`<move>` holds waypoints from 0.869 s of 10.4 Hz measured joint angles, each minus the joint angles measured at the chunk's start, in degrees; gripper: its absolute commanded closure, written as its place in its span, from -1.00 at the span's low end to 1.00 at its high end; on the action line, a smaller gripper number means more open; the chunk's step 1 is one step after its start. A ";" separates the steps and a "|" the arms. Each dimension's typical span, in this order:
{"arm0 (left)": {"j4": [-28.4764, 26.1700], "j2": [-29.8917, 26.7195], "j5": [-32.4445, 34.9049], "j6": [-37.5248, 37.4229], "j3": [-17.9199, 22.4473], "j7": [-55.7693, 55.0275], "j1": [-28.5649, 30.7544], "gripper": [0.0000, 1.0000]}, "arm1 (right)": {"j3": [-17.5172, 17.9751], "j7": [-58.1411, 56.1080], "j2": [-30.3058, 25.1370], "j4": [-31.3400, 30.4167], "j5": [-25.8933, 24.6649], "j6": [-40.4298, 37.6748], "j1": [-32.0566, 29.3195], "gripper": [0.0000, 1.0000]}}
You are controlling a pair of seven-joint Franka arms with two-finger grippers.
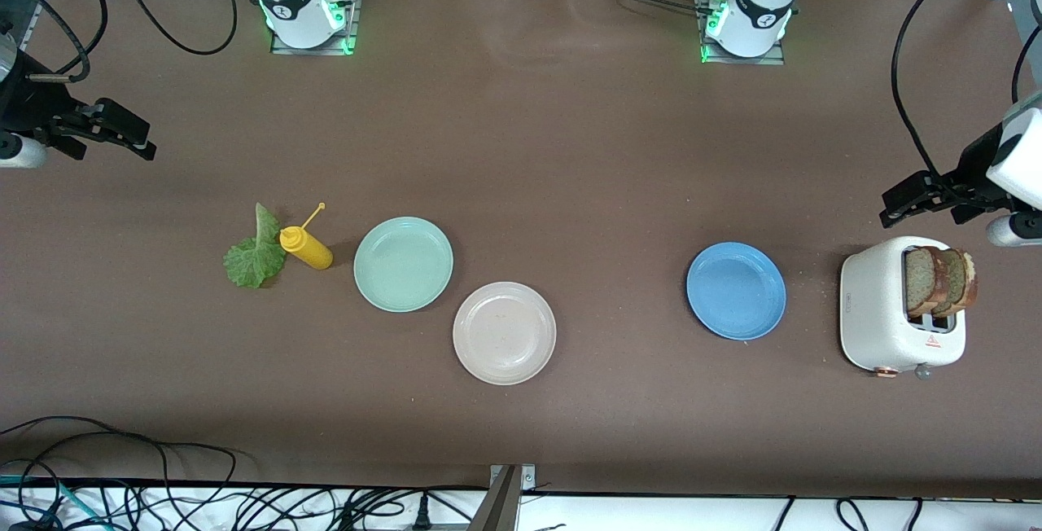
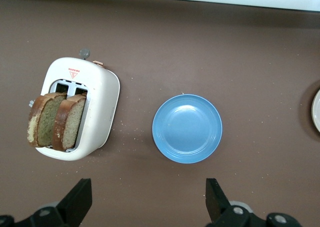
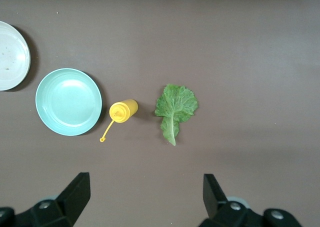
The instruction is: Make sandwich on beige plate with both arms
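The beige plate (image 1: 505, 334) (image 3: 11, 54) lies near the table's middle with only crumbs on it. Two tan bread slices (image 1: 940, 278) (image 2: 55, 122) stand upright in a white toaster (image 1: 883, 311) (image 2: 102, 99) at the left arm's end. A green lettuce leaf (image 1: 254, 258) (image 3: 175, 107) lies flat on the table toward the right arm's end. My left gripper (image 1: 895, 205) (image 2: 148, 197) hangs open over bare table beside the toaster, holding nothing. Over bare table at the right arm's end, my right gripper (image 1: 138, 136) (image 3: 145, 194) is also open and holds nothing.
A yellow squeeze bottle (image 1: 306, 246) (image 3: 122, 111) stands upright between the lettuce and a mint green plate (image 1: 403, 264) (image 3: 68, 102). A blue plate (image 1: 736, 291) (image 2: 187, 128) sits between the beige plate and the toaster. Cables run along the table's edge nearest the front camera.
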 measured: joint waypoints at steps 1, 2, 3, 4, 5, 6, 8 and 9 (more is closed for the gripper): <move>-0.01 0.27 0.00 0.00 0.00 0.01 0.05 -1.00 | 0.00 0.00 0.00 0.00 0.00 0.01 0.00 -1.00; -0.01 0.44 0.00 0.00 -0.02 0.01 0.05 -1.00 | 0.00 0.00 0.00 0.00 0.00 0.02 0.00 -1.00; -0.01 0.51 0.00 0.00 -0.03 0.01 0.05 -1.00 | 0.00 0.00 0.00 0.01 0.00 0.02 0.00 -1.00; -0.01 0.56 0.00 -0.01 -0.03 0.02 0.06 -1.00 | 0.00 0.00 0.00 0.01 0.00 0.02 0.00 -1.00; -0.01 0.63 0.00 -0.03 -0.03 0.02 0.06 -1.00 | 0.00 0.01 0.00 0.01 0.00 0.00 0.00 -1.00; -0.01 0.67 0.00 -0.04 -0.03 0.02 0.06 -1.00 | -0.05 0.04 0.00 0.01 0.00 -0.01 0.00 -1.00; -0.02 0.69 0.00 -0.07 -0.03 0.02 0.06 -1.00 | -0.33 0.05 0.00 0.01 0.00 -0.01 0.00 -1.00; -0.02 0.69 0.00 -0.07 -0.03 0.02 0.07 -1.00 | -0.38 0.05 0.00 0.01 0.00 -0.01 0.00 -1.00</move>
